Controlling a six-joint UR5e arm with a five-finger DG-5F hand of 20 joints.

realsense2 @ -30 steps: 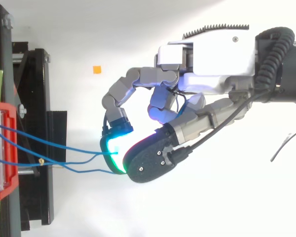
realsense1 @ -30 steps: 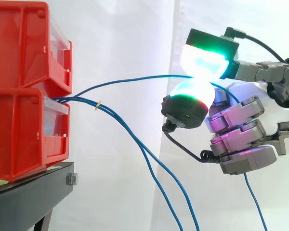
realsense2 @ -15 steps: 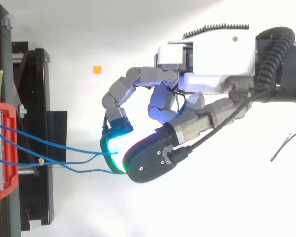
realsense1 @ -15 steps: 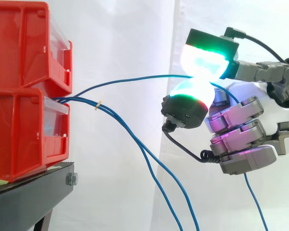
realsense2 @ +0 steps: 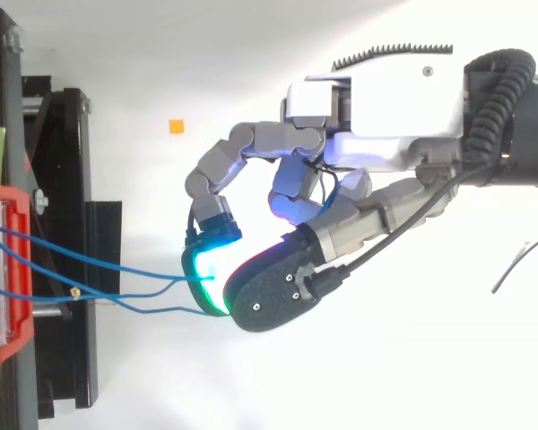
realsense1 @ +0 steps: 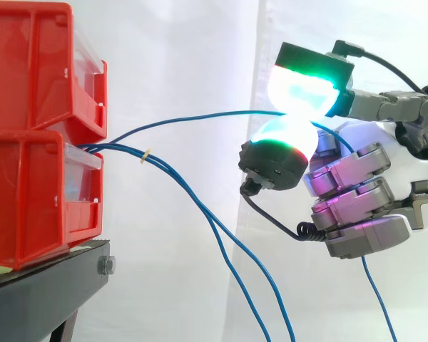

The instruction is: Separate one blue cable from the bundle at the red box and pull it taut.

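Note:
Several thin blue cables leave the lower red bin [realsense1: 36, 199] at its front. One blue cable [realsense1: 192, 118] rises away from the others and runs in a shallow arc to my hand [realsense1: 371, 192]. My hand is shut on that cable, pinching it between two green-glowing fingertips [realsense1: 303, 89]. Past the pinch the cable drops down behind the palm. The other blue cables [realsense1: 200, 206], held together by a small yellow tie [realsense1: 147, 154], sag down toward the floor. From above, the pinched blue cable [realsense2: 99, 262] and my hand [realsense2: 377, 152] lie right of the bins.
A second red bin [realsense1: 36, 64] is stacked on the lower one, both on a black stand [realsense1: 50, 285]. A white curtain hangs behind. A small orange marker [realsense2: 176, 126] lies on the white floor.

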